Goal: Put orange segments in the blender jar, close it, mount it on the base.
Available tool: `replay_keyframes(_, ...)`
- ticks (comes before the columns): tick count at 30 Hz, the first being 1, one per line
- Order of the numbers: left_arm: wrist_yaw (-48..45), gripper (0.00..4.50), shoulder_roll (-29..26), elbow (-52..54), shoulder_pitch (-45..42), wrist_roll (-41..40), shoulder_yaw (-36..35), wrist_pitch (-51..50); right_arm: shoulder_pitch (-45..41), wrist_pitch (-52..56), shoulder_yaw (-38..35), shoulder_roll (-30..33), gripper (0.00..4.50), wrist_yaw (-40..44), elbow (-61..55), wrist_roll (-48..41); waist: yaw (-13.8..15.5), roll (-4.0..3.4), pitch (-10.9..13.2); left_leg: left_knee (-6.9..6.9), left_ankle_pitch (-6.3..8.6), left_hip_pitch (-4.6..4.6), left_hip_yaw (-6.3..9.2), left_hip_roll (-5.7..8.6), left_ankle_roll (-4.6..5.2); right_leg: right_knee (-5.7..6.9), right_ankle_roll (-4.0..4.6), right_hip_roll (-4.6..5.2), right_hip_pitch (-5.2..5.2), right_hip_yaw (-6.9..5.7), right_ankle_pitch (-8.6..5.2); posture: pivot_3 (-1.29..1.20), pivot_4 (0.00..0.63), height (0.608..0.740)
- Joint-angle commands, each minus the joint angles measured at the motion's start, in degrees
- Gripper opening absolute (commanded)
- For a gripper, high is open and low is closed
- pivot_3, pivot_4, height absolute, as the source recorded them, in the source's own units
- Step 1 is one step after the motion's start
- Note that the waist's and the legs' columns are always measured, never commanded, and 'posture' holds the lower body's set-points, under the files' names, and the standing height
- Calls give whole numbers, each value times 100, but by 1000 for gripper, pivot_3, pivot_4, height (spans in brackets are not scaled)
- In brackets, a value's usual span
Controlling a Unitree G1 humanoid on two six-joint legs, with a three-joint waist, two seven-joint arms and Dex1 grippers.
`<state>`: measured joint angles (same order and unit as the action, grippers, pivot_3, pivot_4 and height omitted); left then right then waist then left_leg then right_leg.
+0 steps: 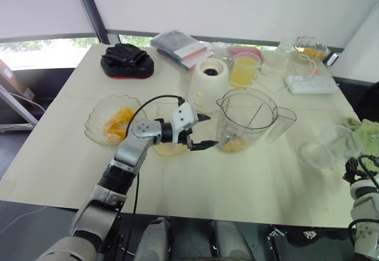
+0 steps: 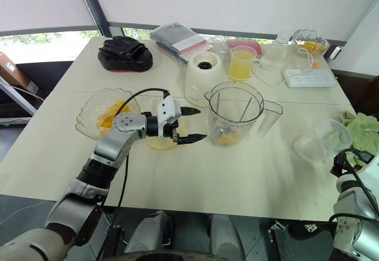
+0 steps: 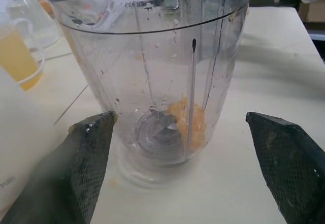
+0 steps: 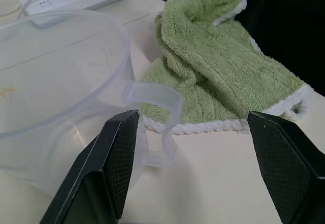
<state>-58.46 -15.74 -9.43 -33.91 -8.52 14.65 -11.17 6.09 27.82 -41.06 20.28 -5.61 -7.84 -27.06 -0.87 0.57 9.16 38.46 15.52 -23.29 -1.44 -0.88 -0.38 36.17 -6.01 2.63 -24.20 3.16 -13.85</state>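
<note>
The clear blender jar [image 1: 246,119] stands upright mid-table without a lid, a few orange segments [image 1: 235,145] lying at its bottom by the blades [image 3: 155,130]. My left gripper [image 1: 211,131] is open and level, pointing at the jar's side just short of it; nothing is between its fingers [image 3: 91,153]. More orange segments [image 1: 118,122] lie in a scalloped glass bowl [image 1: 95,132] to the left. The cream-white base [image 1: 208,83] stands behind the jar. My right gripper [image 4: 190,115] is open at the table's right edge, facing a clear plastic jug [image 4: 56,97].
A pale-yellow lid [image 1: 169,150] lies flat under my left wrist. A cup of yellow juice [image 1: 244,70], a power strip [image 1: 311,83], a black pouch [image 1: 126,60] and a packet [image 1: 177,48] sit at the back. A green towel [image 4: 223,66] lies by the clear jug.
</note>
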Motion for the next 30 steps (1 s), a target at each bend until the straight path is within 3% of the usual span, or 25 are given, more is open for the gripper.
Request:
replay_keyframes(1,50,4289,-1,235,-28,-91,-32,-14,-119,-165,-97,166,3522,39,115,123,-1,0,0,0,0,0,0,0,0,0,0,0,0,0,0,0,150,740)
replay_keyframes(17,77,4289,-58,244,-79,-43,-19,4,-816,-561,-70,517,3522,210,1191,401,-12,-1,1,-1,0,1,-6,1,0,-1,-1,-1,0,2,1,0,150,740)
replay_keyframes(20,91,4317,-73,265,-81,-36,-16,-1,-912,-622,-36,546,2655,254,1328,429,-18,-1,1,-1,0,1,-7,1,0,-1,-2,-1,0,2,1,0,150,740)
replay_keyframes(25,118,4317,-103,290,-79,-20,-9,10,-968,-694,5,531,76,329,1464,468,-14,-1,1,-1,0,1,-7,0,0,-1,-2,-1,0,2,1,0,150,740)
replay_keyframes(30,128,4317,-137,302,-80,-21,-3,14,-955,-742,48,448,28,392,1463,472,13,0,1,-1,0,-1,-7,2,0,-5,-3,1,4,-1,0,0,150,740)
